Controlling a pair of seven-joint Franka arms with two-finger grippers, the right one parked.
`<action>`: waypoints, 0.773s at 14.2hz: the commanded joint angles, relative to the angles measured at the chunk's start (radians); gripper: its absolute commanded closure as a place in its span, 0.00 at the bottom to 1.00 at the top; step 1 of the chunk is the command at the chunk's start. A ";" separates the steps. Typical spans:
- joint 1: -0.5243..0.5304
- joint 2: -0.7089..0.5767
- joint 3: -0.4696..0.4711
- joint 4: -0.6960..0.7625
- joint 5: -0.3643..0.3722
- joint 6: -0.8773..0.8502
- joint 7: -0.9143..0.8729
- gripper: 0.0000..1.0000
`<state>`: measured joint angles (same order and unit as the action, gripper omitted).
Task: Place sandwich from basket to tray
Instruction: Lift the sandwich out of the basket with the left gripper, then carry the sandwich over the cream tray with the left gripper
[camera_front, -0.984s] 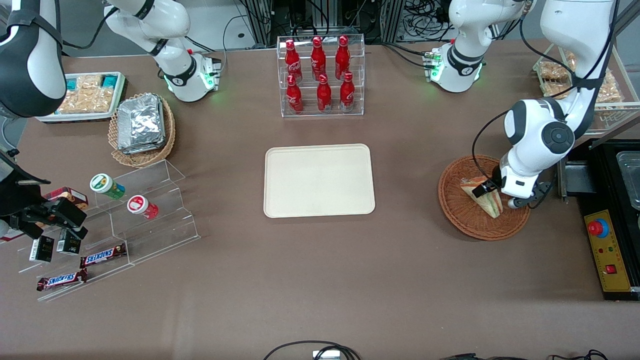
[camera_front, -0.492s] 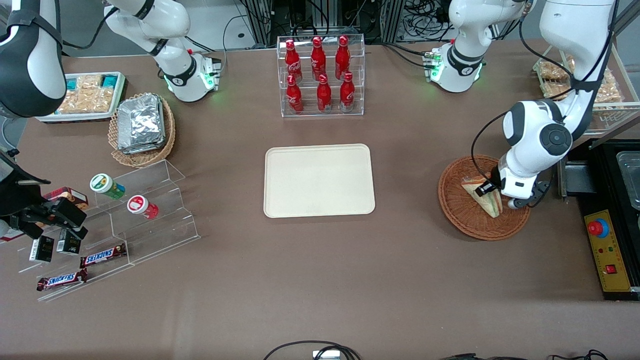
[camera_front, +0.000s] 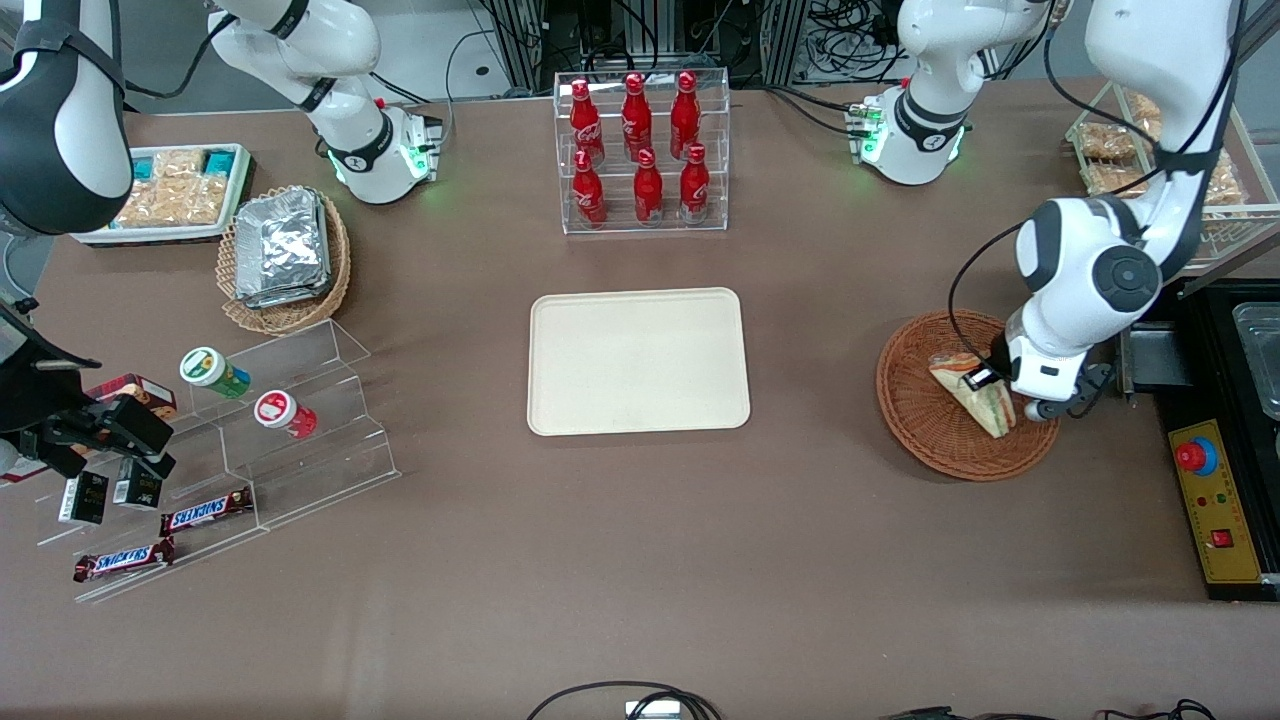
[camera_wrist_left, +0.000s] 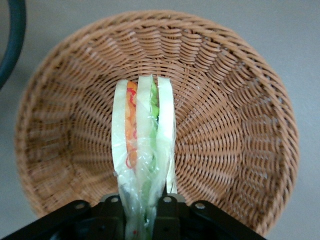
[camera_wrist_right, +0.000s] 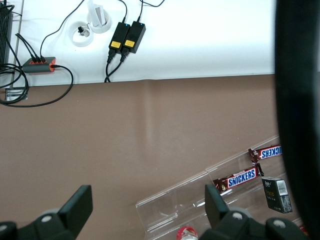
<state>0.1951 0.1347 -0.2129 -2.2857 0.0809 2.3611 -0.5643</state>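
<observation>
1. Left wrist view is showing the sandwich (camera_wrist_left: 144, 145) standing on edge over the basket (camera_wrist_left: 240, 100), its pale bread slices and its orange and green filling layers facing the camera under clear wrap.
2. The gripper (camera_wrist_left: 141, 212) is clamping the sandwich at its near end, one finger pressing on each bread face.
3. In the front view, the sandwich (camera_front: 975, 390) is sitting inside the basket (camera_front: 920, 420), with the gripper (camera_front: 985, 383) gripping it on the part farther from the camera; whether the sandwich is touching the weave cannot be told.
4. The basket is resting on the tabletop (camera_front: 640, 540) toward the working arm's end, well apart from the tray (camera_front: 638, 360).
5. The tray is lying flat near the middle of the tabletop, with nothing on it.
6. Relative to the tray, a clear rack of red bottles (camera_front: 642, 150) is standing farther from the camera.
7. Toward the parked arm's end from the tray, a lighter wicker basket of foil packets (camera_front: 283, 255) and a clear stepped stand (camera_front: 250, 440) with small tubs and candy bars are sitting.
</observation>
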 joint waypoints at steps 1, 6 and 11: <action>-0.016 -0.076 -0.035 0.090 0.016 -0.176 0.053 1.00; -0.017 -0.084 -0.204 0.159 0.016 -0.235 0.075 1.00; -0.019 -0.060 -0.399 0.207 0.016 -0.230 0.063 1.00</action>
<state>0.1697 0.0500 -0.5481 -2.1258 0.0836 2.1503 -0.5003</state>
